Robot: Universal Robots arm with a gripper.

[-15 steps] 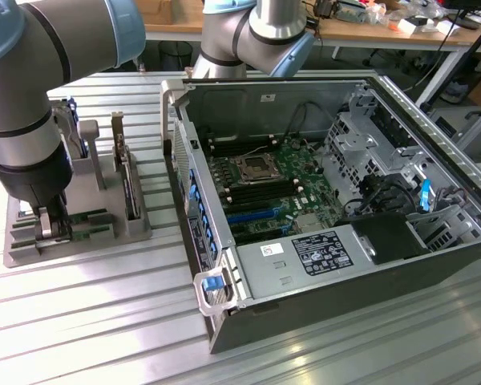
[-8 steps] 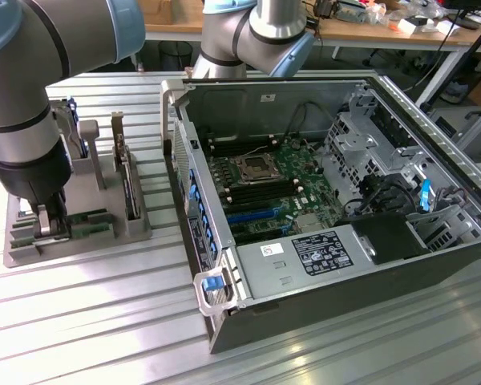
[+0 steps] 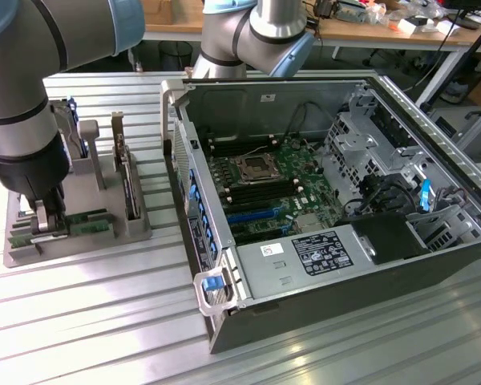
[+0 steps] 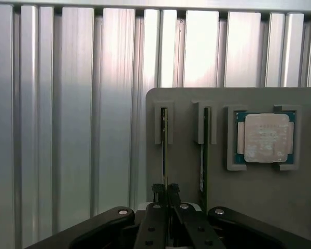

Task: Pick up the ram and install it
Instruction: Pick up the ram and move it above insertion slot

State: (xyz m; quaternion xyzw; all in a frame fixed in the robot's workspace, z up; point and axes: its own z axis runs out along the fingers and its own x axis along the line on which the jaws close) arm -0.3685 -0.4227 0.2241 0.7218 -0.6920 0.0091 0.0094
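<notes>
While jaws pinch ram [image 4: 165,150], processor [image 4: 266,137] in tray [image 4: 269,197]

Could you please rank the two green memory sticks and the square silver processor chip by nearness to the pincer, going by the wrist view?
1. The thin green ram stick, standing edge-on in a slot of the grey tray, pinched by the pincer.
2. The second green memory stick, in the neighbouring slot.
3. The square silver processor chip, in its recess beyond that slot.

Seemingly no legible text anywhere
</notes>
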